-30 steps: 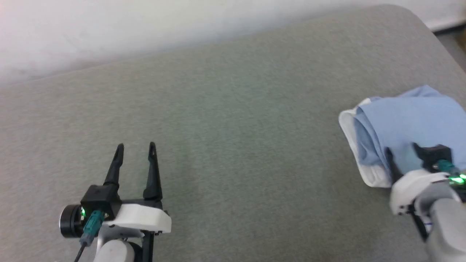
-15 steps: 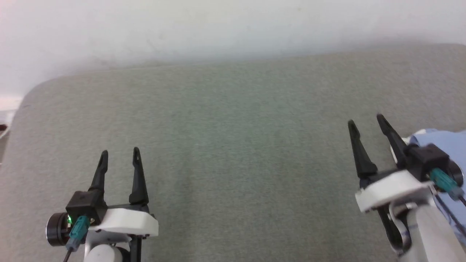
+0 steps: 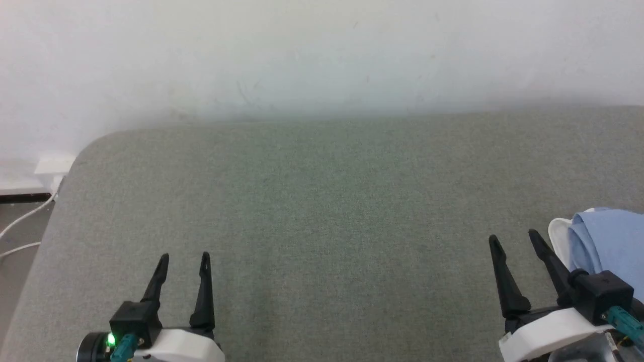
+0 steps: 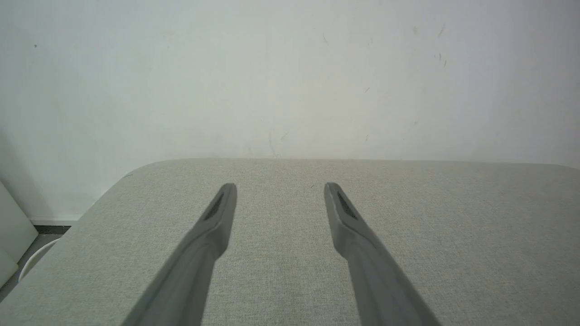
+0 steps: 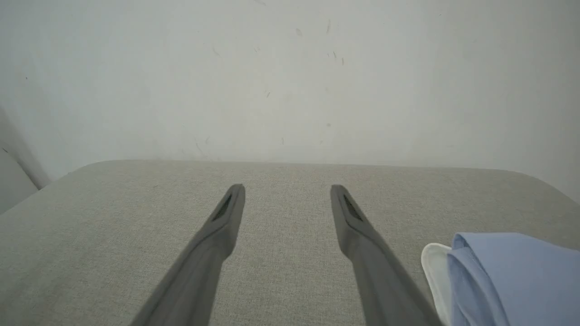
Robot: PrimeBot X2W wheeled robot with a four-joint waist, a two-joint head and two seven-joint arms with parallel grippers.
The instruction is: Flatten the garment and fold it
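Garment point(image 3: 609, 246) is lying folded at 4 o'clock, with R gripper point(image 3: 513, 237) and L gripper point(image 3: 184, 256) hovering spread, empty — R's best pinching one edge low.

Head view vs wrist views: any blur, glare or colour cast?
Head view: soft, greenish cast on the grey surface, wall washed out, garment cropped at the right edge. Left wrist view: crisp weave, fingers blurred near the lens. Right wrist view: same, flat light, no glare.

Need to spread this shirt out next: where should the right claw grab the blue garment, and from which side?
Probably the white rolled edge of the garment, approached from its left by the right claw: that edge faces the open claw and lies nearest it.
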